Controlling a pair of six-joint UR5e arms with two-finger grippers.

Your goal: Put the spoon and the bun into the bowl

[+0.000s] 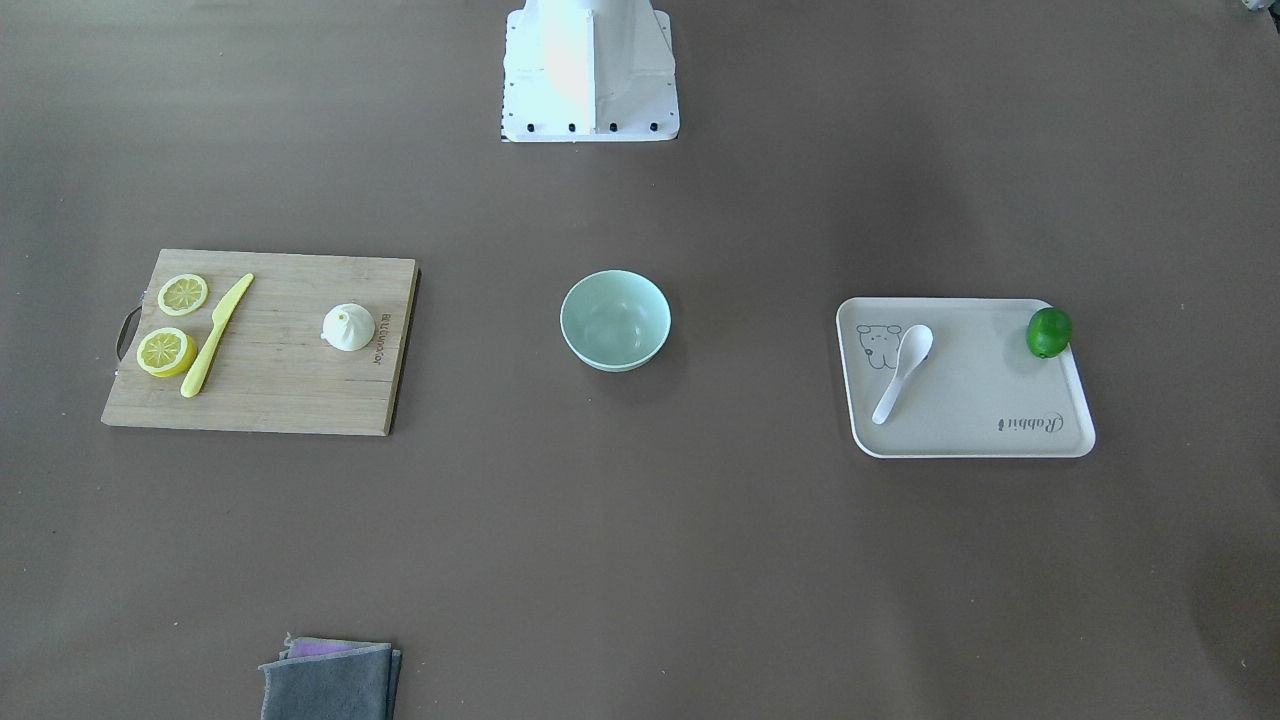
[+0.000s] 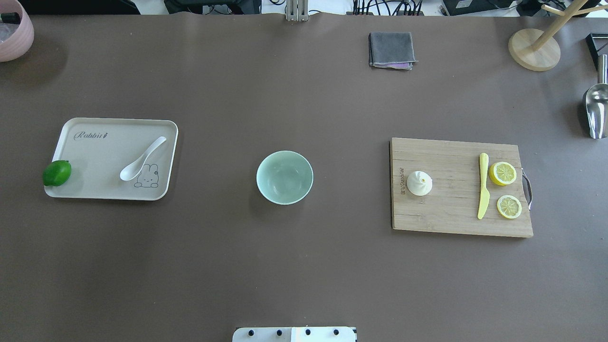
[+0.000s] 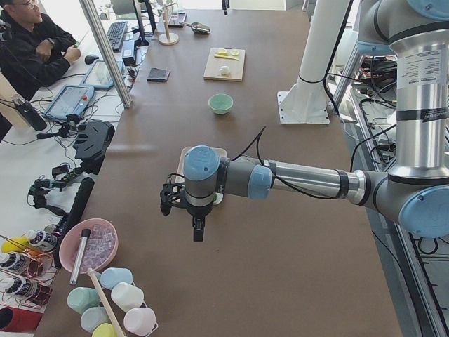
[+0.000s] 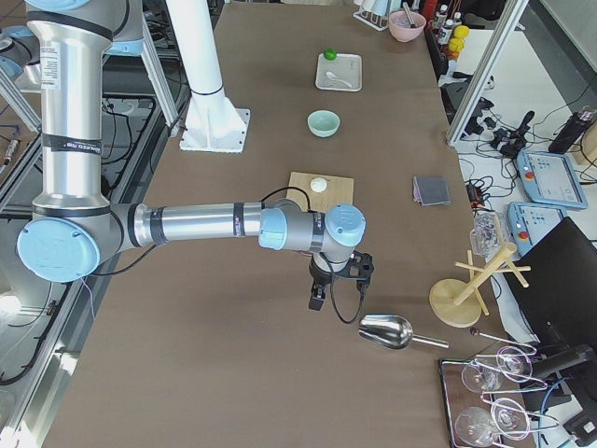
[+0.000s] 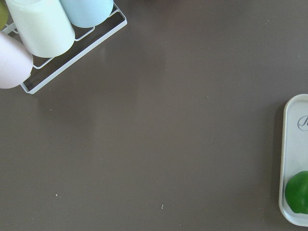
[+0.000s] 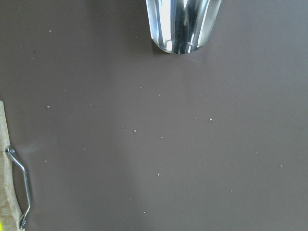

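Note:
The white spoon (image 2: 142, 159) lies on the beige tray (image 2: 95, 161) at the table's left. The white pleated bun (image 2: 419, 183) sits on the wooden cutting board (image 2: 451, 209) at the right. The mint-green bowl (image 2: 284, 178) stands empty in the middle between them. My left gripper (image 3: 198, 228) shows only in the exterior left view, hanging over the table beyond the tray's outer end; it is open. My right gripper (image 4: 317, 297) shows only in the exterior right view, beyond the cutting board's outer end; it is open.
A green lime (image 2: 57, 173) sits on the tray's corner. A yellow knife (image 2: 483, 185) and two lemon halves (image 2: 502, 173) lie on the board. A folded grey cloth (image 2: 391, 50), a metal scoop (image 2: 596, 109), a wooden stand (image 2: 534, 50) and a cup rack (image 5: 43, 29) stand around the edges.

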